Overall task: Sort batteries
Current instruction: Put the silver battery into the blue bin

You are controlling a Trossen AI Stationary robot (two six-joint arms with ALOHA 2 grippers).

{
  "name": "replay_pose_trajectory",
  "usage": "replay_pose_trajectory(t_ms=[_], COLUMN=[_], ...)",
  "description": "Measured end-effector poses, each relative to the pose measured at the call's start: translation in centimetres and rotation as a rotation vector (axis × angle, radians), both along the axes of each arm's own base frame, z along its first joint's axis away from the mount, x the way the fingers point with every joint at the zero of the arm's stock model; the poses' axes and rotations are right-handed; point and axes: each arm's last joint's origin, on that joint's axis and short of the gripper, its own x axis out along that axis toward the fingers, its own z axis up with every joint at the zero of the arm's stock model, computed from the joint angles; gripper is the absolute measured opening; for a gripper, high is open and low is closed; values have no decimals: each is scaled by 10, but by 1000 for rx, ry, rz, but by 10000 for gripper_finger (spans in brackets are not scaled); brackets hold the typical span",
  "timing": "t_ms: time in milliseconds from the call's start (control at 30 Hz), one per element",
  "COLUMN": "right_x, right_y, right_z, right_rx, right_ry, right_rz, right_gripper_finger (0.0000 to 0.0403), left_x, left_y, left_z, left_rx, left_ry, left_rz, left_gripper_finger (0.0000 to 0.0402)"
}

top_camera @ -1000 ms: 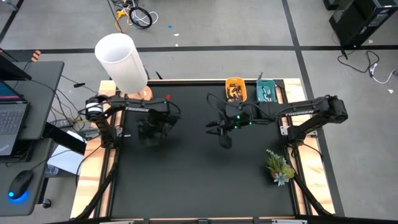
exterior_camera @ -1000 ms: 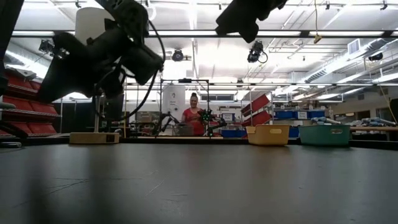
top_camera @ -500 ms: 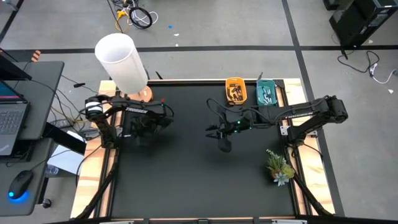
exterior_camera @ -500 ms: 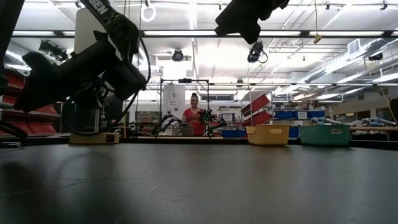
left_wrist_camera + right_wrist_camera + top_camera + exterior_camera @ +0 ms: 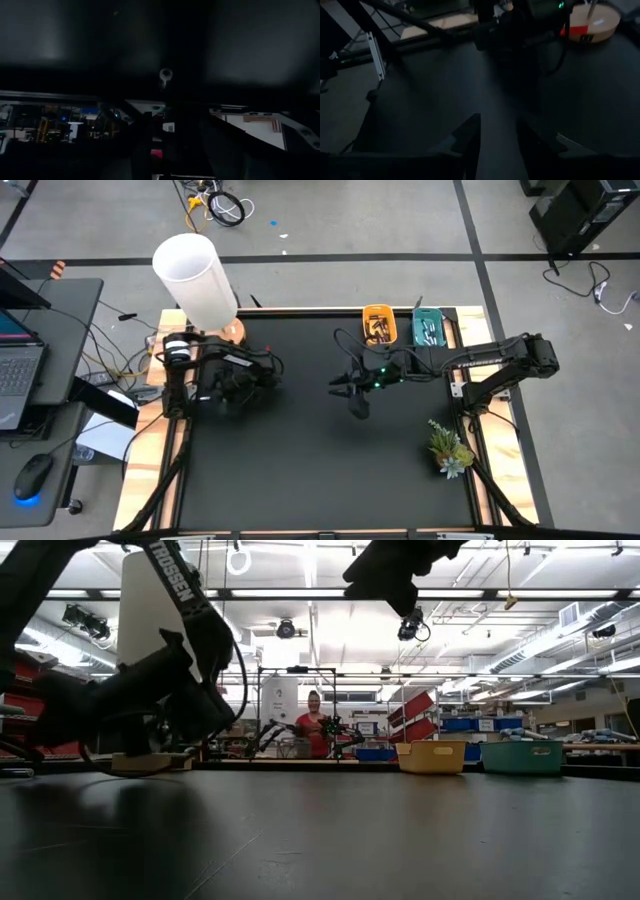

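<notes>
Two dark arms are seen over the black table [image 5: 320, 470] in the high view. The left gripper [image 5: 238, 387] is folded in close to its own base at the table's left side, near the wooden disc [image 5: 232, 330] on which the tall white cylinder [image 5: 193, 275] stands. In the low view this arm is lowered close to the table top, in front of the white cylinder [image 5: 150, 610]. Whether the left claw is apart or together cannot be told: the left wrist view is too dark, and only dim finger shapes [image 5: 145, 145] are made out.

The right gripper [image 5: 350, 392] is held out over the middle of the table, well above the surface; in the low view only its dark underside [image 5: 395, 570] is seen at the upper edge. In the right wrist view its two fingers [image 5: 470, 132] are shown apart, with bare table between them and nothing clamped.

The batteries [image 5: 378, 329] are found in the yellow tray [image 5: 379, 311] at the far edge of the table, as a heap of small dark and orange pieces. More small pieces lie in the teal tray [image 5: 429, 316] just beside it, though what they are cannot be told. Both trays are also seen side by side in the low view, the yellow tray [image 5: 431, 756] and the teal tray [image 5: 522, 756].

A small green plant [image 5: 448, 447] is placed near the right edge of the table. A person in a red top [image 5: 312, 723] is seen far behind the table in the room.
</notes>
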Motion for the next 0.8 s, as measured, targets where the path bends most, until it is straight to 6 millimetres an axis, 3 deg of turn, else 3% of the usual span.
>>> replay_pose_trajectory(t_ms=[267,800], right_x=[-4,0], right_y=[10,-2], right_z=[-2,5], right_rx=[3,27], right_ry=[45,-23], right_rz=[-33,-78], right_gripper_finger=[133,133], left_x=[-13,-18], left_y=[-4,0], left_z=[-15,-24], left_rx=[-20,31], left_ry=[26,-11], left_rz=[2,-19], left_gripper_finger=[177,177])
